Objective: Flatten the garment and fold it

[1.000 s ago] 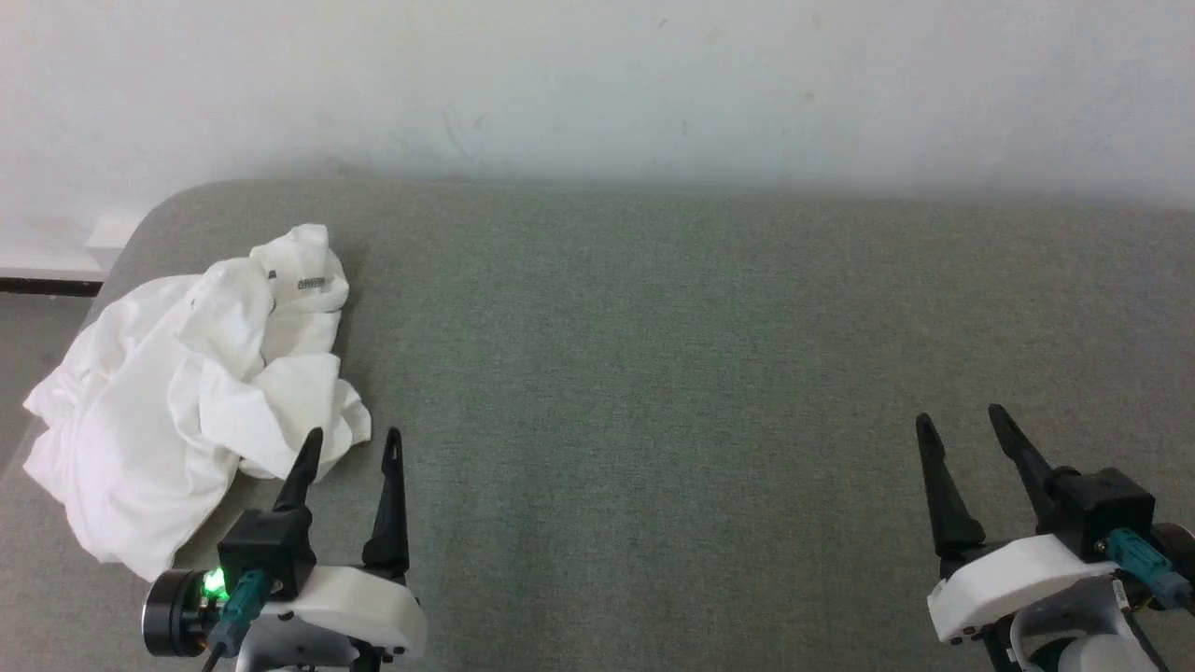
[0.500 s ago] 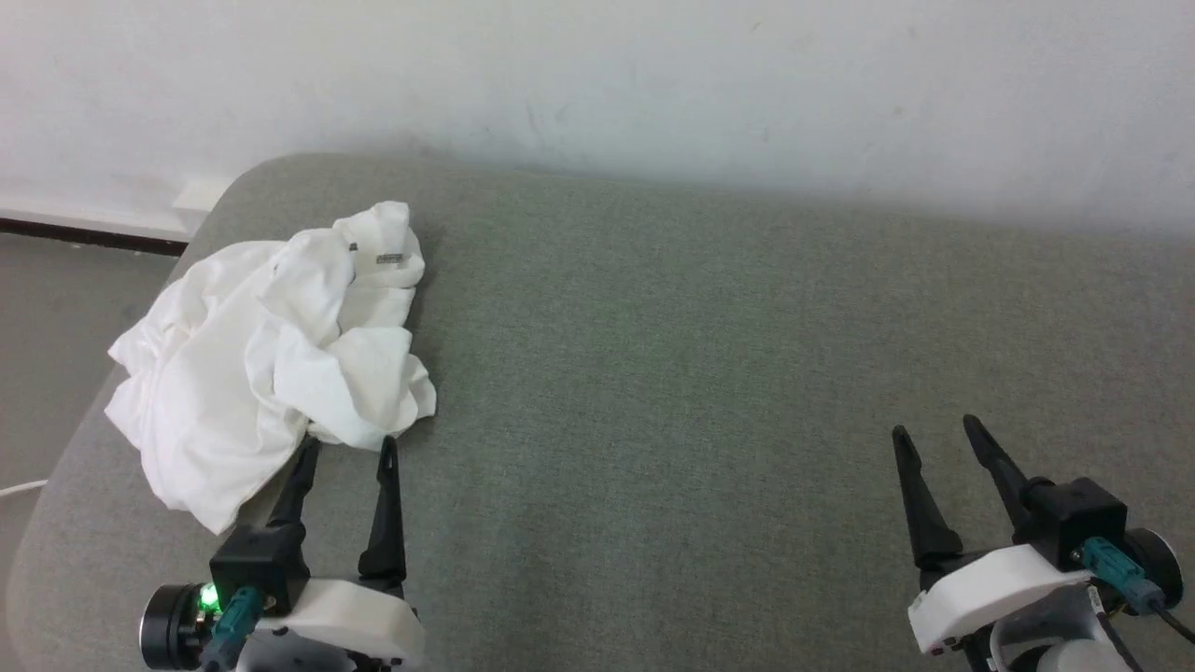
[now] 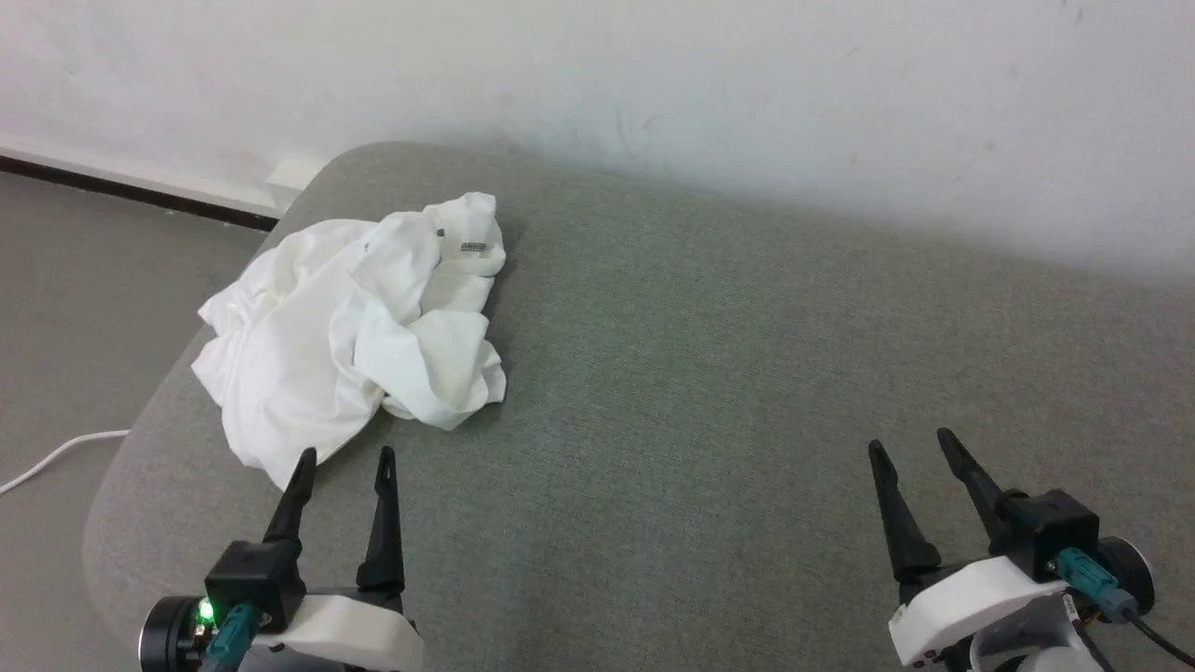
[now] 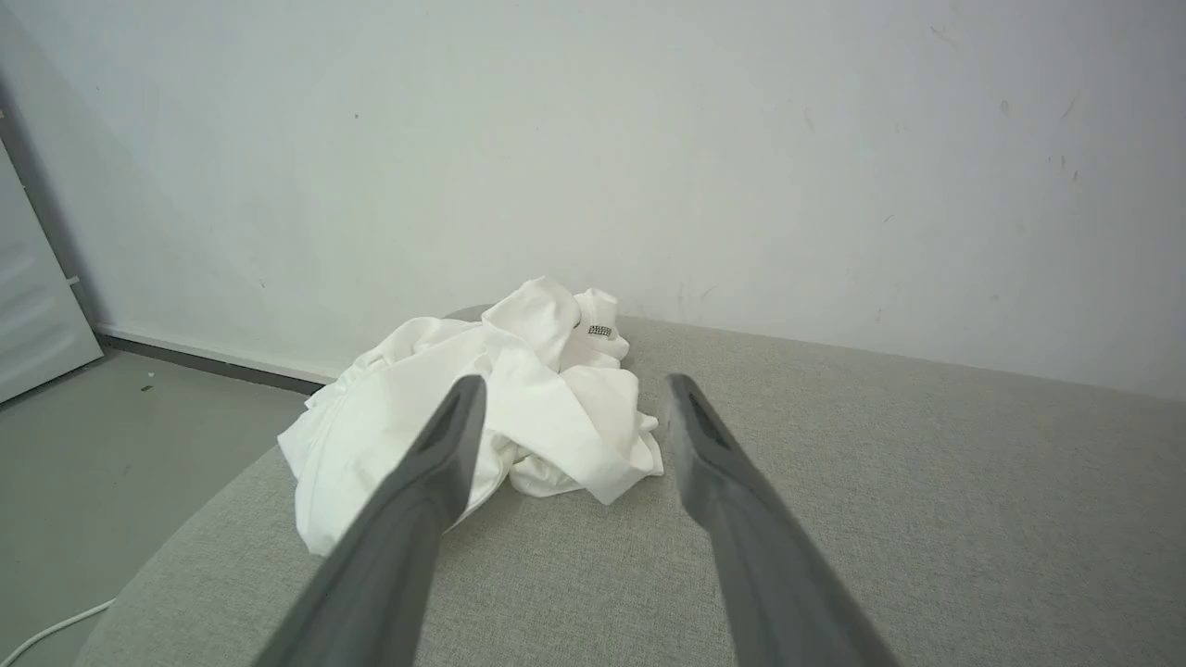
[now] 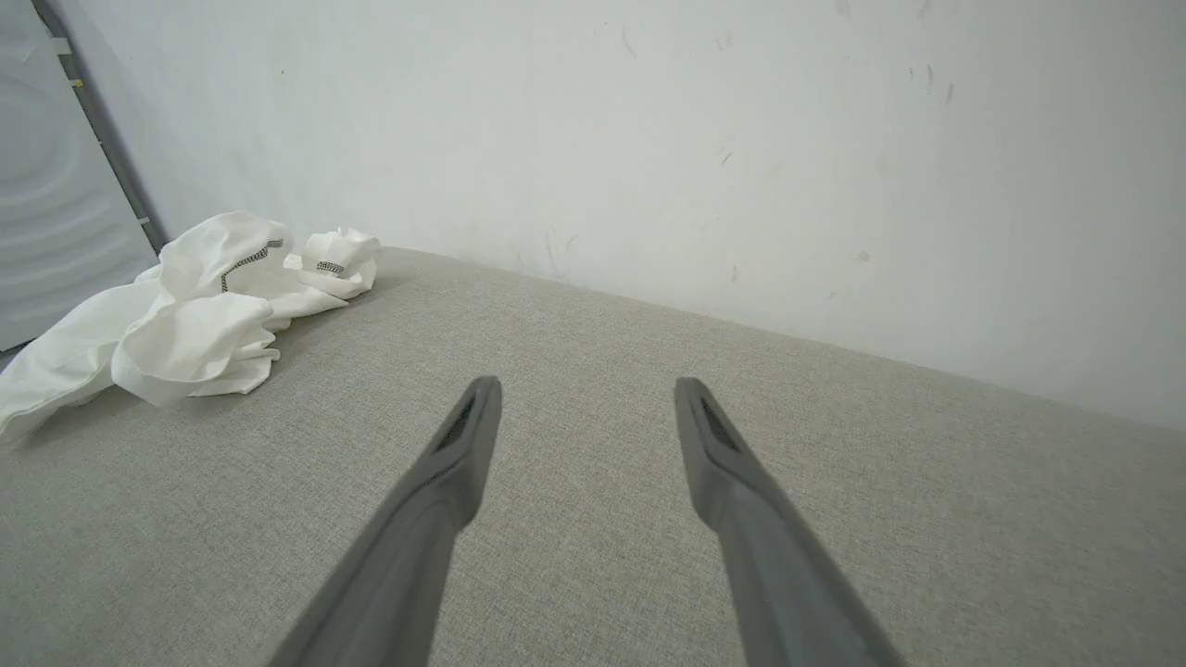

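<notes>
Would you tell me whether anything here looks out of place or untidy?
The garment lies crumpled in a heap near the far left corner of the grey surface, right at its edge. A white cable trails on the floor beside. Nothing looks damaged.

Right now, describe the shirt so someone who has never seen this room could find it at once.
Start at the broad grey-green fabric-covered surface against the white wall. Near its rounded far-left corner, just beyond the open left pincer, lies the crumpled white thin-fabric T-shirt. It is a bulky white heap with a small dark-patterned label, unlike the thin white cable on the floor.
</notes>
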{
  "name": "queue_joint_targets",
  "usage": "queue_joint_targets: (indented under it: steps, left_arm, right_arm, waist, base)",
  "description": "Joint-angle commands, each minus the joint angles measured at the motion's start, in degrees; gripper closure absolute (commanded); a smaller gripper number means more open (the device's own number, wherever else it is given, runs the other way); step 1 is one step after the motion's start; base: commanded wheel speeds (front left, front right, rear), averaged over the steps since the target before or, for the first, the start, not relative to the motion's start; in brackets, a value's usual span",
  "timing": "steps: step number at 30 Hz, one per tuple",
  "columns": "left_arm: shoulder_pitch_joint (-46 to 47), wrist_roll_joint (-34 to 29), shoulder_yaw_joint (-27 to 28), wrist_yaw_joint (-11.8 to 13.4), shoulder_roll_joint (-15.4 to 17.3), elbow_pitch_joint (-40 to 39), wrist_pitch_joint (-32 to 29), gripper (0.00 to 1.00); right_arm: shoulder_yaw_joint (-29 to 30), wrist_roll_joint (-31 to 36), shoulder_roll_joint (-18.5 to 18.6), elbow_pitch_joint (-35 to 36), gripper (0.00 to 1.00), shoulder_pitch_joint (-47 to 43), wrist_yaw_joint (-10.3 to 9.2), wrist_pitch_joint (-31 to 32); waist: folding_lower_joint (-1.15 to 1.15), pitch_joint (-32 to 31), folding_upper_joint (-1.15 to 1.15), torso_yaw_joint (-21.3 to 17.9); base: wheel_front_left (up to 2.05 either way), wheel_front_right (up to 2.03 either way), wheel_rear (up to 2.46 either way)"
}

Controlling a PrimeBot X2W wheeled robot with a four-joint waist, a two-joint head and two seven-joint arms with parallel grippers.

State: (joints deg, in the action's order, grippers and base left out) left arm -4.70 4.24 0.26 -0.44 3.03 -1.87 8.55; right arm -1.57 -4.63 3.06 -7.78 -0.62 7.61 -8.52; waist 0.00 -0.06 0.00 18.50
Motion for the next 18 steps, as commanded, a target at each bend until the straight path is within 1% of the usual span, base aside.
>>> queue_joint_targets:
  steps: [1,10,18]
  left_arm:
    - [-1.0,0.6,0.2,0.0,-0.1,-0.1,0.5,0.0]
    - [-2.2,1.2,0.4,-0.1,-0.1,-0.1,1.6,0.0]
    - [-2.8,2.2,0.4,0.0,-0.1,-0.2,2.6,0.0]
  right_arm:
    - [-0.2,-0.5,-0.1,-0.4,0.0,0.0,-0.07,-0.6]
    - [-1.1,-1.3,-0.1,-1.7,0.0,0.0,-0.08,-1.6]
    - [-1.4,-1.2,-0.1,-3.0,0.0,0.3,-0.09,-2.6]
  waist:
    - [0.0,-0.3,0.0,1.5]
    - [0.0,-0.8,0.0,5.2]
    - [0.0,-0.6,0.0,7.2]
  base:
    - [0.0,0.0,0.0]
    - [0.0,0.0,0.0]
    - [0.0,0.0,0.0]
